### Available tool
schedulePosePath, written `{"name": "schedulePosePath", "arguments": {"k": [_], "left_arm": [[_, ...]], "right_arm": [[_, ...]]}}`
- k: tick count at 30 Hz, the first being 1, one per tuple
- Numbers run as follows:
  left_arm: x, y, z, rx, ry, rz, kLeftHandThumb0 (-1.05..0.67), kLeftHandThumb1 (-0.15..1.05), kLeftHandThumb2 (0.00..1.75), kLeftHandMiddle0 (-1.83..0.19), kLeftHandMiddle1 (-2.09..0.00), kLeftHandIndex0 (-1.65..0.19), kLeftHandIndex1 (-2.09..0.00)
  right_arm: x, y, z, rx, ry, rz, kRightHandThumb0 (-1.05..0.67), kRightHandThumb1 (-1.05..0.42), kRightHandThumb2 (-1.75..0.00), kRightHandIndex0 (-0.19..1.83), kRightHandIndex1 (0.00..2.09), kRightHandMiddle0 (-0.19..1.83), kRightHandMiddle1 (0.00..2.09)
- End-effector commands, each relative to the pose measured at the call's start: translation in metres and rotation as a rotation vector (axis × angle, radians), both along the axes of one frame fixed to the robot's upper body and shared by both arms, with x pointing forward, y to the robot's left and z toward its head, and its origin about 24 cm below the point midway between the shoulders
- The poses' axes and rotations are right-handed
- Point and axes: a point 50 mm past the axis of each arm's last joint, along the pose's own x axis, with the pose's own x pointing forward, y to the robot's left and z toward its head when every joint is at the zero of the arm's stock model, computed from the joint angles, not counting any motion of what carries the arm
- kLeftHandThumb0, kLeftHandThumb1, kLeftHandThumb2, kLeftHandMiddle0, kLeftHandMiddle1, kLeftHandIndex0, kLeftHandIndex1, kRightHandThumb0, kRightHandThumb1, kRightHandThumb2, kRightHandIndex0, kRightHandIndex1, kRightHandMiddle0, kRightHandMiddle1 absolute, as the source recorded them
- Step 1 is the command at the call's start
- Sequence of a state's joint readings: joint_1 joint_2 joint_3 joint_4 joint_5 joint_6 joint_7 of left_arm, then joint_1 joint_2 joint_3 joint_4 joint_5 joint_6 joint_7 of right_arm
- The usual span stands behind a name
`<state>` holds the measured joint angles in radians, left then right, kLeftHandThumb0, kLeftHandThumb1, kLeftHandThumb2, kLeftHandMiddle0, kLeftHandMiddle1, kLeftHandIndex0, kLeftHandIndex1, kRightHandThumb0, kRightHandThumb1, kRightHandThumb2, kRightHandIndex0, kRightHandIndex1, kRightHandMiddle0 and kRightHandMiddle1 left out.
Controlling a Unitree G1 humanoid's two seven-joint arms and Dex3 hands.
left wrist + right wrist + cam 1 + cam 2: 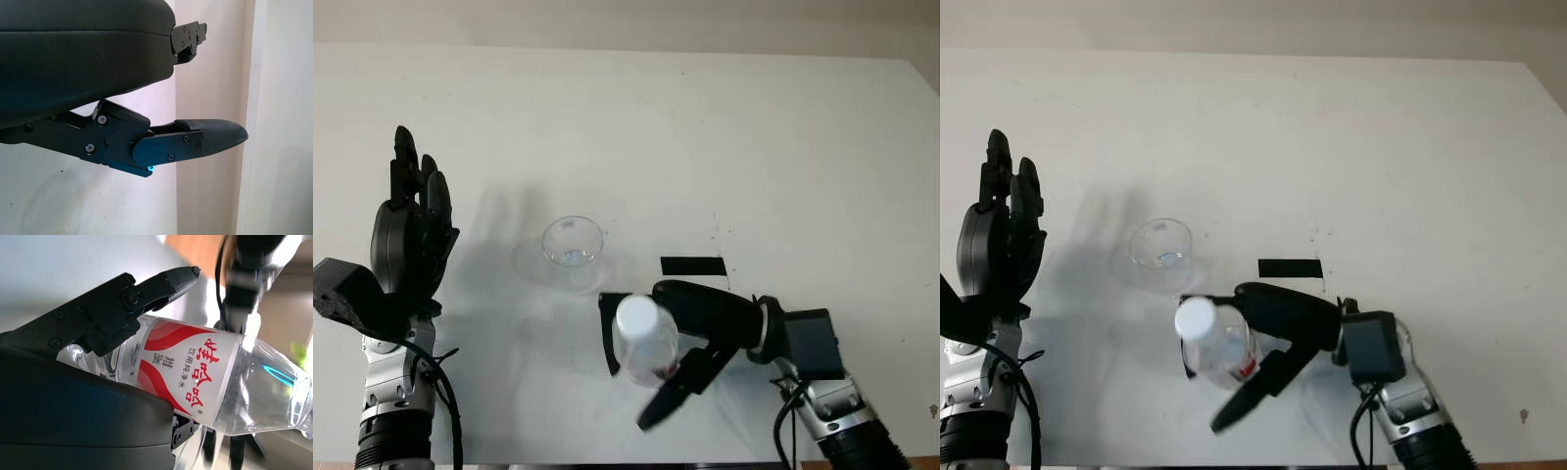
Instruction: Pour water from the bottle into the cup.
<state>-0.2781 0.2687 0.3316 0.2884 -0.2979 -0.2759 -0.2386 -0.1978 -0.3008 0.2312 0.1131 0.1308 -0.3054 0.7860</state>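
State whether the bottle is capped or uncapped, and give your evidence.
Capped. The bottle, held in the right hand, shows a white cap on top, facing the camera, near the cup.

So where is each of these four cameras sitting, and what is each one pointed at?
Left eye view: on the head, looking down at the table; the cup, both arms, and the open left hand raised at the left.
Right eye view: beside it, same scene a little shifted.
Left wrist view: on the left wrist, looking past that hand's shell and fingers.
Right wrist view: on the right wrist, close on the bottle.
Shared: the eyes and right wrist view all show the right hand gripping the bottle.
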Motion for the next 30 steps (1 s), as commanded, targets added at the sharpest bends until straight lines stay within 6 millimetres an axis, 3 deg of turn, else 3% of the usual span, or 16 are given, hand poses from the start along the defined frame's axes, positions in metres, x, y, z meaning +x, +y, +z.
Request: {"name": "schedulePosePath", "arguments": {"k": [1, 15, 20, 25, 30], "left_arm": [[-0.002, 0.001, 0.001, 0.013, -0.003, 0.004, -0.76, 1.05, 0.53, 0.19, 0.00, 0.19, 0.00], [-0.001, 0.000, 0.002, 0.014, -0.001, -0.001, -0.76, 1.05, 0.51, 0.19, 0.00, 0.19, -0.01], [-0.001, -0.001, 0.002, 0.013, -0.001, -0.001, -0.76, 1.05, 0.51, 0.19, 0.00, 0.19, -0.01], [0.000, -0.002, 0.002, 0.010, -0.003, -0.002, -0.76, 1.05, 0.51, 0.19, 0.00, 0.19, -0.01], [-0.001, -0.002, 0.001, 0.007, -0.005, -0.006, -0.76, 1.05, 0.51, 0.19, 0.00, 0.19, 0.00]], "right_arm": [[0.004, -0.006, -0.005, 0.040, 0.015, -0.100, -0.41, -1.05, -0.40, 1.30, 2.09, 0.91, 2.09], [0.056, -0.045, 0.023, 0.255, 0.014, -0.475, -0.40, -1.05, -0.43, 1.32, 2.09, 0.78, 2.09], [0.075, -0.059, 0.051, 0.192, -0.187, -0.599, -0.40, -1.05, -0.45, 1.31, 2.09, 0.77, 2.09], [0.100, -0.052, 0.081, 0.029, -0.422, -0.698, -0.33, -1.05, -0.41, 1.12, 2.09, 0.66, 2.09], [0.120, -0.033, 0.096, -0.106, -0.561, -0.687, -0.26, -1.05, -0.36, 1.05, 2.09, 0.76, 2.09]]}}
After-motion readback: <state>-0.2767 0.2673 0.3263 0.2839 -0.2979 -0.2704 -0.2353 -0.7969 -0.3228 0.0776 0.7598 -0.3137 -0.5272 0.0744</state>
